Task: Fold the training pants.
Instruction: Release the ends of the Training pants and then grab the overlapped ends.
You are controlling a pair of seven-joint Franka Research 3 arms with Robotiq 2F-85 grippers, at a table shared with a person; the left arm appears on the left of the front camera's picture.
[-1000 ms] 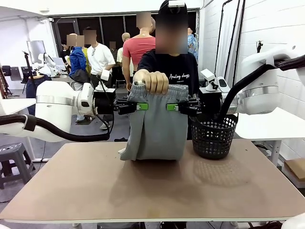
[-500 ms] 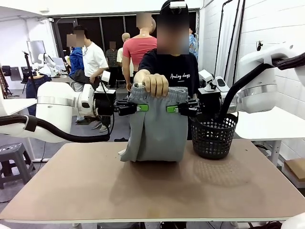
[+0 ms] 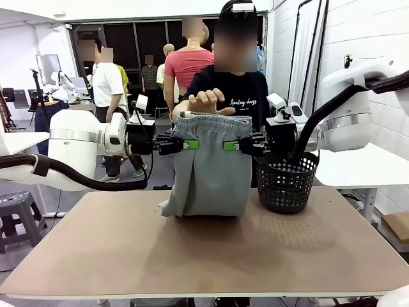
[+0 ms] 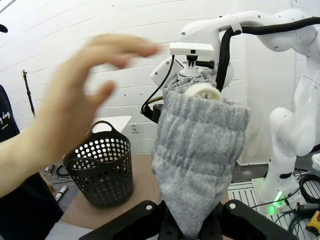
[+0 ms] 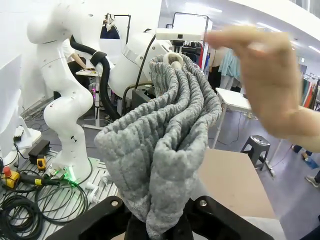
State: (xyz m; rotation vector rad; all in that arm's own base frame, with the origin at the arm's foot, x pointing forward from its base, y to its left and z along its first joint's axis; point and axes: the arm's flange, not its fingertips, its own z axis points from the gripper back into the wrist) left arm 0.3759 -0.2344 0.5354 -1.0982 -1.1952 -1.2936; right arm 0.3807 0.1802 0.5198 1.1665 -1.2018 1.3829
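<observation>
Front view: training pants [image 3: 211, 179] hang from left tool [image 3: 190, 144], right tool [image 3: 230, 144].

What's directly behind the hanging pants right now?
The person's black T-shirt rises behind the training pants, an open hand just above the waistband. The fabric covers the person's lower torso and the far edge of the table.

One pair of training pants [image 3: 211, 169] is being counted, just the one. Two grippers are being tallied: the left gripper [image 3: 186, 144] and the right gripper [image 3: 230, 144]. One black mesh basket [image 3: 285, 182] is being logged, one table [image 3: 204, 256] and one person's hand [image 3: 206, 101], and one grey stool [image 3: 19, 208] is being picked out too.
</observation>
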